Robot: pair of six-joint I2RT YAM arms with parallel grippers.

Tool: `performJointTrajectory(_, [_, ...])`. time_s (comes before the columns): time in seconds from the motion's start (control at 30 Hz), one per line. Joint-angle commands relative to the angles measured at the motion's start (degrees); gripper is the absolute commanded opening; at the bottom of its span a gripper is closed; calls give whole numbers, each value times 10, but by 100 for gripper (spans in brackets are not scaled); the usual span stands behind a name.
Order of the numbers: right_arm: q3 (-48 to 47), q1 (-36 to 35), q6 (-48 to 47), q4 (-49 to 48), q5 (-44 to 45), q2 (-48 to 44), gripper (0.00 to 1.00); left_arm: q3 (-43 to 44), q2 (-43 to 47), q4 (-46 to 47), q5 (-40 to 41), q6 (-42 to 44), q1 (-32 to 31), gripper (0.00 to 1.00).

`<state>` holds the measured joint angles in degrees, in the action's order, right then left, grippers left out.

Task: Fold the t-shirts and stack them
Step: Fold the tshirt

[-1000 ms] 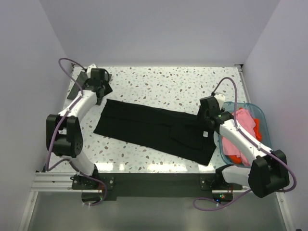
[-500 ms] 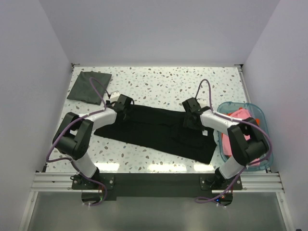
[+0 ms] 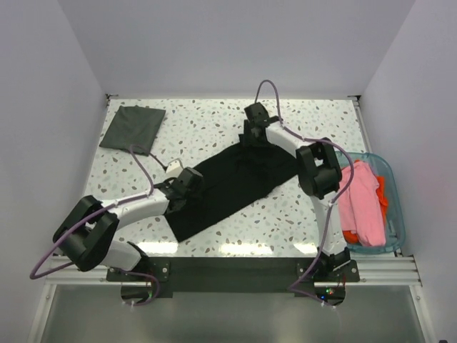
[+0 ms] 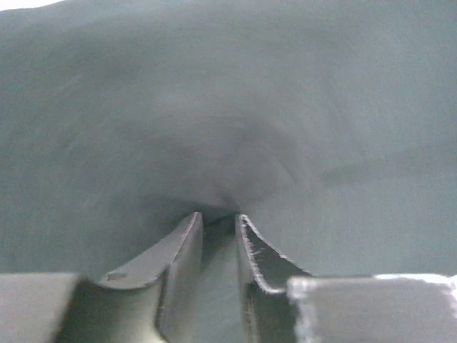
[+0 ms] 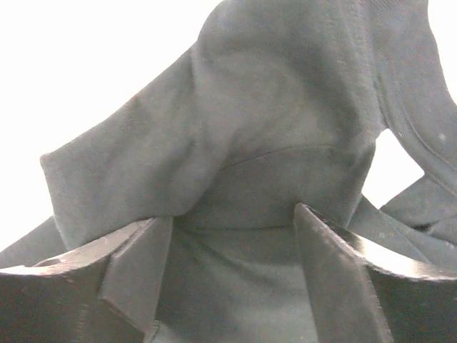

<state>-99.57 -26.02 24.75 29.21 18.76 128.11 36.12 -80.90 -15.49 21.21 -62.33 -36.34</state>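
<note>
The large black t-shirt (image 3: 232,182) lies in a diagonal band from the far middle of the table to the near left. My left gripper (image 3: 187,183) rests on its left part. In the left wrist view its jaws (image 4: 218,218) stand almost together with a fold of black cloth (image 4: 285,121) pinched between them. My right gripper (image 3: 254,136) is at the shirt's far end. In the right wrist view its jaws (image 5: 232,214) stand apart over bunched black cloth (image 5: 278,107). The dark grey shirt (image 3: 133,128), folded square, lies at the far left. Pink (image 3: 360,204) and orange (image 3: 383,187) shirts sit in the basket.
A clear blue basket (image 3: 395,239) stands at the table's right edge, next to the right arm's base. White walls close in the table on the left, back and right. A dark rail runs along the near edge.
The black shirt has swung from a wide band across the table into a narrower diagonal. My right gripper moved to the far middle. My left gripper moved nearer and a little right.
</note>
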Motion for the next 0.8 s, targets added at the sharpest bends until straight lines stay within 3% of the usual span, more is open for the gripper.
performJointTrajectory(0.0, [-113, -3, -95, 33, -49, 90, 77, -29, 1, 49, -125, -82, -74, 34])
performJointTrajectory(0.13, [-252, -3, -118, 99, -20, 123, 86, 48, -13, 31, -146, -36, -102, 45])
performJointTrajectory(0.27, [-230, -1, -112, 100, 36, 52, 93, 139, 14, -16, -66, 62, -98, 50])
performJointTrajectory(0.43, [-128, 10, -61, 88, 71, -44, 93, 206, -26, -60, 25, 170, -75, 43])
performJointTrajectory(0.5, [-74, 20, -33, 81, 63, -75, 91, 227, -76, -71, 58, 207, -66, 35])
performJointTrajectory(0.6, [-16, 33, 19, 62, 39, -88, 82, 250, -136, -87, 101, 238, -57, 32])
performJointTrajectory(0.77, [8, 47, 45, 55, 27, -51, 63, 246, -184, -85, 55, 261, -62, 27])
